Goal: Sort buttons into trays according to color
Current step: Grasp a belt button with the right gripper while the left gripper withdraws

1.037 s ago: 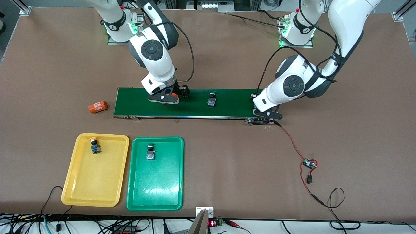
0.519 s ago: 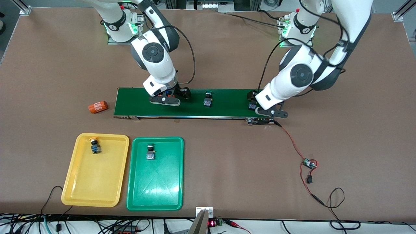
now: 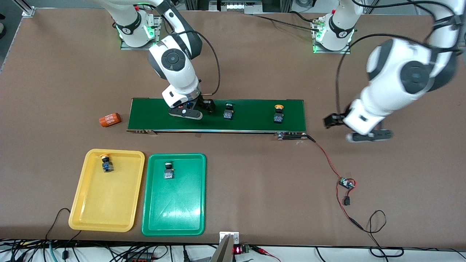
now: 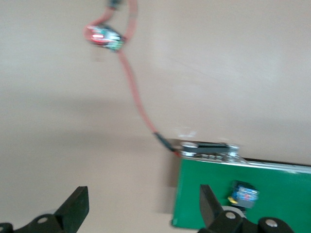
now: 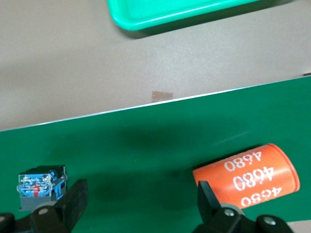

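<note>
Left gripper [image 3: 367, 135] wide open over bare table, holding nothing; right gripper [image 3: 186, 112] also open, empty, low over belt [image 3: 251, 122].

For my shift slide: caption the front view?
One button in each tray, two buttons on conveyor; both arms' jaws open.

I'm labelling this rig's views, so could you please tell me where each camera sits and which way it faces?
Front view: high across the table, facing both arms, the conveyor belt and two trays.
Left wrist view: on the left arm, looking down past its open fingers at the belt's end, a yellow button and a red wire.
Right wrist view: on the right arm, looking down past its open fingers at an orange cylinder.
All share the belt.
</note>
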### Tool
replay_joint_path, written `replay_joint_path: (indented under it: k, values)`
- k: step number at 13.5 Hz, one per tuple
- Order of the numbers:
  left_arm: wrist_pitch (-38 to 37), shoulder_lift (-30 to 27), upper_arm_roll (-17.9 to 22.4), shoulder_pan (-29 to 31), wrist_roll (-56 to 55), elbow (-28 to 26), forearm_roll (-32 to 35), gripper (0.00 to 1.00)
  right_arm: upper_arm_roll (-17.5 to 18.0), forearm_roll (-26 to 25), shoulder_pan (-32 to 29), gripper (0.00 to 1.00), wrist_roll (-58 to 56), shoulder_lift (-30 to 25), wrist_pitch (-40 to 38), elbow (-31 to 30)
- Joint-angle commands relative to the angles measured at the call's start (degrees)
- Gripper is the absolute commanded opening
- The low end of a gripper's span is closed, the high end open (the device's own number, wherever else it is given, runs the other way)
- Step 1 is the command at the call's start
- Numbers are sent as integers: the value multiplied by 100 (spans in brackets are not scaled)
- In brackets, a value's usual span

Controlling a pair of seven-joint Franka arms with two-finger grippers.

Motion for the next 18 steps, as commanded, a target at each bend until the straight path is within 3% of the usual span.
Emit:
replay_joint_path:
  k: [1,4,7,9,12,18]
  values:
    - [-647,-47,855,-209,802,667,-185,100,8,-64,34,100,156,1,80,-10]
    - [-1094,-56,1874,-875,1797,1352,-237,100,0,-73,34,100,147,1,80,-10]
    - [-1569,-82,2587,-1017,2018,1775,-825,100,8,-73,34,100,147,9,80,-10]
    - [-1859,-82,2940,-1246,2273,2030,-853,100,0,-73,34,100,147,35,89,-10]
    - [-2010,-231,2775,-1264,1977,1979,-792,100,8,-90,43,100,147,193,273,25]
    - [-1438,-372,2686,-1264,1879,1548,-748,100,8,-64,122,100,165,291,388,34]
